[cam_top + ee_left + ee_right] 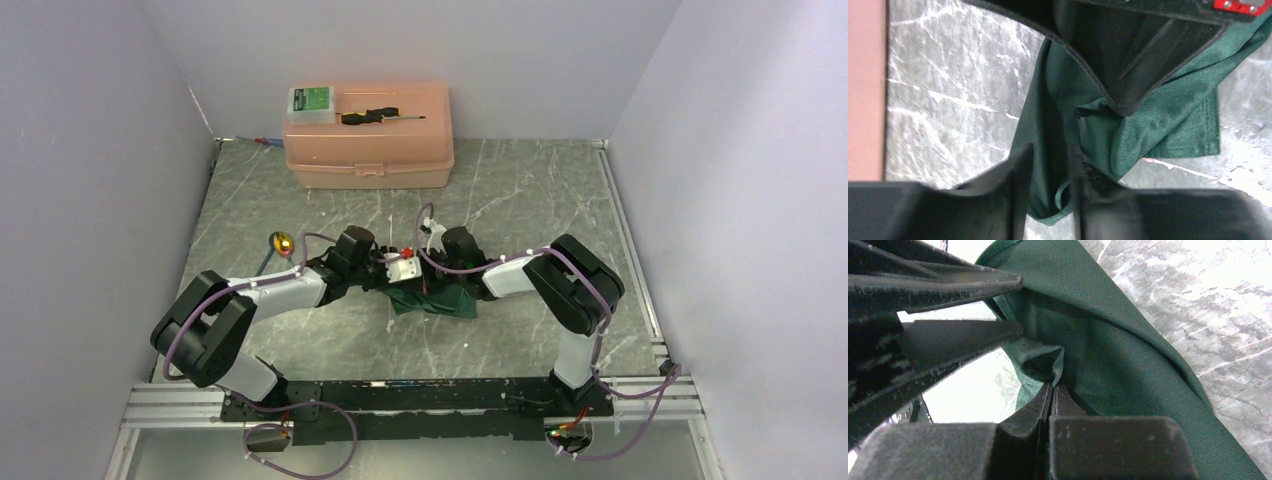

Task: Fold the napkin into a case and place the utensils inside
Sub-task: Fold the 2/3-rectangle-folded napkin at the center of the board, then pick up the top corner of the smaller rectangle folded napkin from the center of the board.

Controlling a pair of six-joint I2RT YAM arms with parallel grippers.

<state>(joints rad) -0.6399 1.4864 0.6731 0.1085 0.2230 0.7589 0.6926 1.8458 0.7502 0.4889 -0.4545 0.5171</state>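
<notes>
Table (520,190) was boxed in by grey walls on the left, back and right. A metal rail ran along the right edge and another crossed the near edge by the arm bases.

A peach box (370,160) sat against the back wall, left of centre. On its lid were a black-handled screwdriver (385,117) and a small green-and-white case (312,103). I noted bare marble between the box and the wrists, and more toward the back right corner.

The napkin (437,300) lay bunched at mid-table, nearer the arms than the box, with both wrists converged on it. A gold-headed utensil (283,242) lay on the marble left of the left wrist, well apart from the cloth.

Left gripper (1050,167): jaws parted only narrowly, with a hanging fold of the napkin running through the gap. I could not tell whether the pads touched it.

Right gripper (1051,395): jaws pressed together, pinching a small puckered fold at the napkin's hem, the rest draping away to the right.

The two grippers faced each other tip to tip, close, with cloth between them.
</notes>
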